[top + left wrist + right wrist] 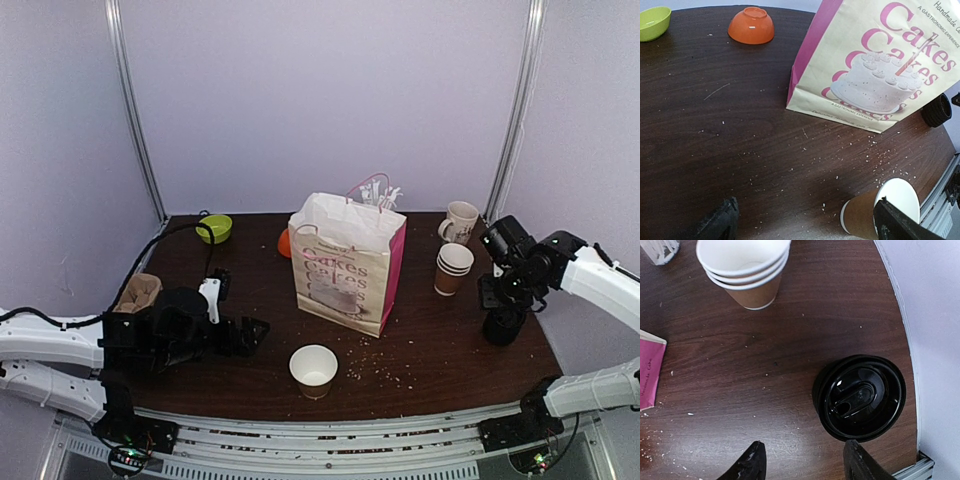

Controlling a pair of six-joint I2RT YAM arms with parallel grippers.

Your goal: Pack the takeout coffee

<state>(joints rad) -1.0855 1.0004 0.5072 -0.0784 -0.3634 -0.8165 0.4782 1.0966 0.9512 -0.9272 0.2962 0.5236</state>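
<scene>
Dark brown wooden tabletop [450, 340], crumbs scattered. Cream-and-pink paper "Cakes" bag [345, 270] stands upright mid-tabletop, white plastic cutlery standing behind it. Left arm [60, 345] sits low at near left, jaws spread wide, empty, pointing toward the small brown kraft-paper cup [313, 368]. Cup is upright, lidless, white inside, near the front edge, in front of the bag. Right arm [600, 280] at right edge, jaws parted, empty, over the squat black stack of plastic lids [858, 397]. Stack of three brown kraft cups [453, 268] near the lids; cream printed mug [461, 221] behind it. Green bowl [215, 228] far left; orange bowl [751, 25] upside down by the bag.
</scene>
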